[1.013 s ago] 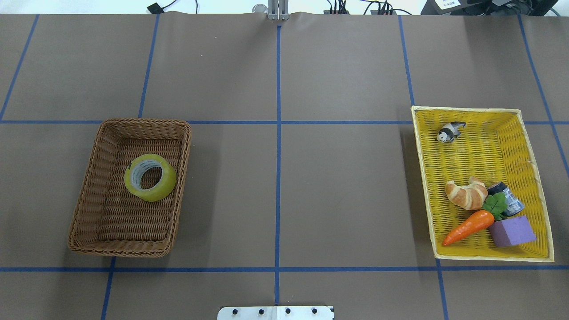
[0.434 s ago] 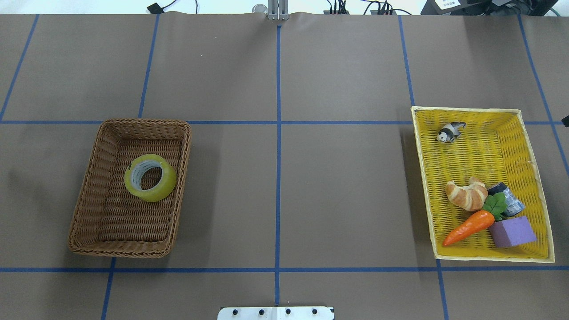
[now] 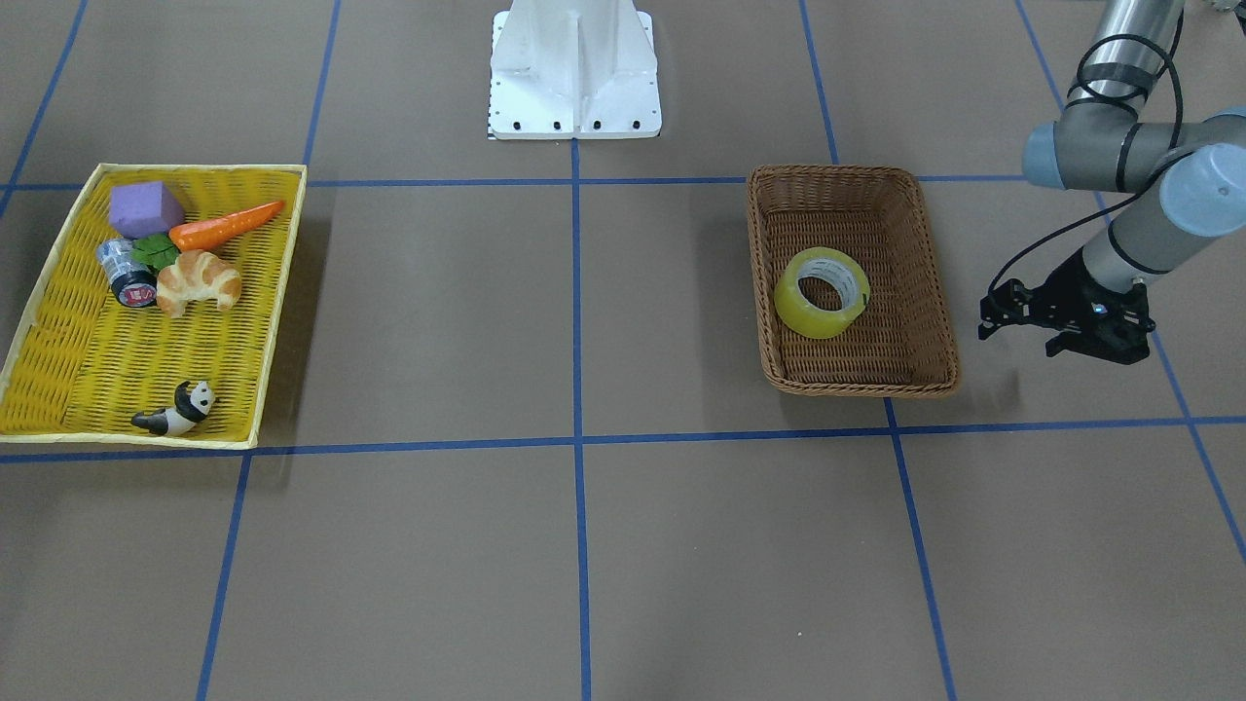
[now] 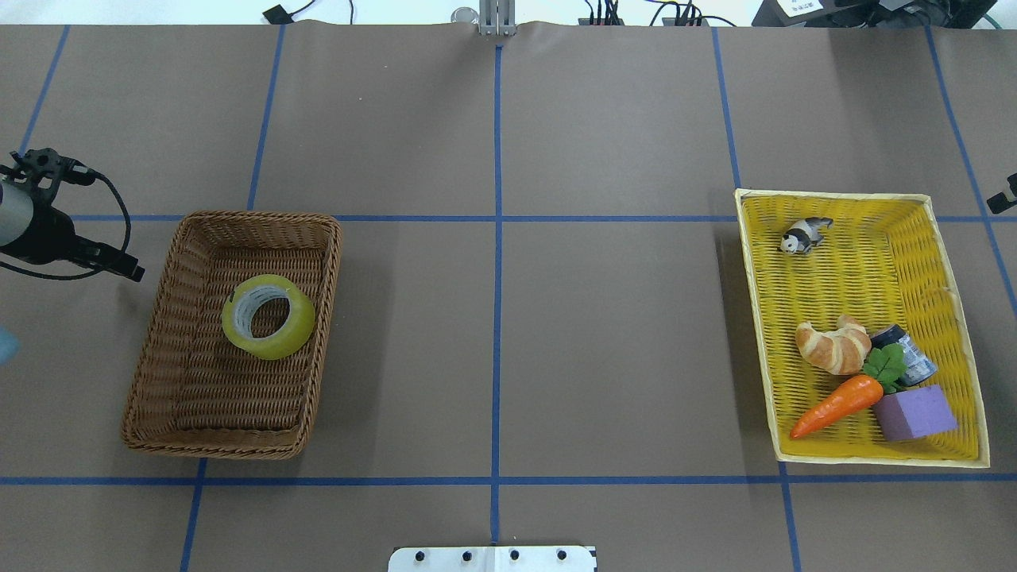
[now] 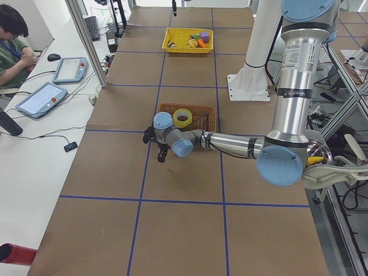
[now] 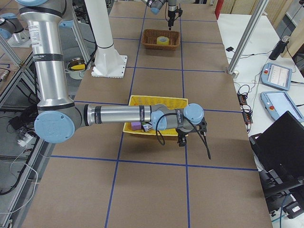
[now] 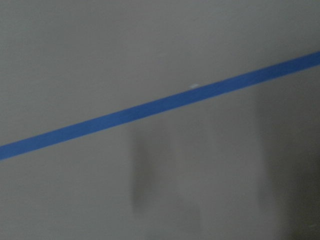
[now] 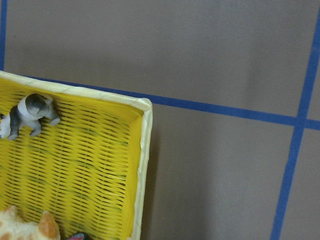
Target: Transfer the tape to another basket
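The yellow tape roll (image 4: 290, 334) lies flat in the brown wicker basket (image 4: 151, 318) on the left half of the table; both also show in the front-facing view, the tape (image 3: 803, 316) inside the basket (image 3: 925, 292). My left gripper (image 3: 1066, 326) hangs pointing down over the bare table just outside the basket's outer long side, apart from it; it also shows in the overhead view (image 4: 48, 230). Its fingers show in the front-facing view, and it is open. My right gripper (image 6: 182, 140) hovers beside the yellow tray's outer edge; it is open.
The shallow yellow tray (image 4: 834, 262) on the right holds a croissant (image 4: 834, 348), a carrot (image 4: 838, 405), a purple block (image 4: 914, 413), a small silver-black cylinder (image 4: 910, 353) and a panda figure (image 4: 804, 236). The white robot base (image 3: 574, 68) stands at the table's middle edge.
My left arm has come into the overhead view from the left edge and now sits beside the basket. A bit of my right gripper has edged in at the right edge.
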Controlling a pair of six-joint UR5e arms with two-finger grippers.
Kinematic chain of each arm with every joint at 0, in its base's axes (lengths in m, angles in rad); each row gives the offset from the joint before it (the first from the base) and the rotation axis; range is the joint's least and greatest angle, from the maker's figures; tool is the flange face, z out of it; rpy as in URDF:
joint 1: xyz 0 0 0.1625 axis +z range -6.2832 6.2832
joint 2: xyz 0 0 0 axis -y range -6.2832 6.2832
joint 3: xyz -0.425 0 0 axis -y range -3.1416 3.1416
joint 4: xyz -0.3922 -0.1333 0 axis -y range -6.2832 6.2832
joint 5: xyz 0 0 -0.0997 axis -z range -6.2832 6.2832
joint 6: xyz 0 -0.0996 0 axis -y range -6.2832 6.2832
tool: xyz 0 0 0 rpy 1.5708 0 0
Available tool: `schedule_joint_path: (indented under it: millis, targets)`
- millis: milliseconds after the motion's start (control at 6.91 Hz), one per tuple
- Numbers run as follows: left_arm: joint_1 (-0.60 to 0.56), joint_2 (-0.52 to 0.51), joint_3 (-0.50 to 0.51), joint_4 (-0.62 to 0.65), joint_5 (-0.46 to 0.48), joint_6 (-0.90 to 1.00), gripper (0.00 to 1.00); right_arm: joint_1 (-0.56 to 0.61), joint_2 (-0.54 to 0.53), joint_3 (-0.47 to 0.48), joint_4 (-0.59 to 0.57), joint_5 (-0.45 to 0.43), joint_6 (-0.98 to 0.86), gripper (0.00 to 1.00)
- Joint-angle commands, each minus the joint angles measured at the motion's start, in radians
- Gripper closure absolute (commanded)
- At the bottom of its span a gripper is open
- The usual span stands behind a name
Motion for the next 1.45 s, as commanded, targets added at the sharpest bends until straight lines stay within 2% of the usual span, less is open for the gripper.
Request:
schedule_joint_path:
  millis: [0, 434, 868, 1013, 1303]
  targets:
    - [-0.05, 0.024, -0.063, -0.005, -0.094, 0.013, 0.01, -0.007, -0.031, 0.181, -0.156, -0.025, 0.02, 0.0]
    - [-0.217, 0.066, -0.08, 0.043, -0.14, 0.227, 0.01, 0.01, -0.034, 0.199, -0.193, -0.064, 0.006, 0.0]
    - [-0.501, 0.083, -0.086, 0.344, -0.126, 0.687, 0.01, 0.019, -0.042, 0.191, -0.198, -0.091, 0.005, 0.0]
    - [-0.544, 0.083, -0.086, 0.383, -0.122, 0.709, 0.01, 0.026, -0.045, 0.191, -0.201, -0.091, 0.005, 0.0]
    - [-0.552, 0.083, -0.083, 0.403, -0.1, 0.71, 0.01, 0.031, -0.045, 0.188, -0.201, -0.104, 0.003, 0.0]
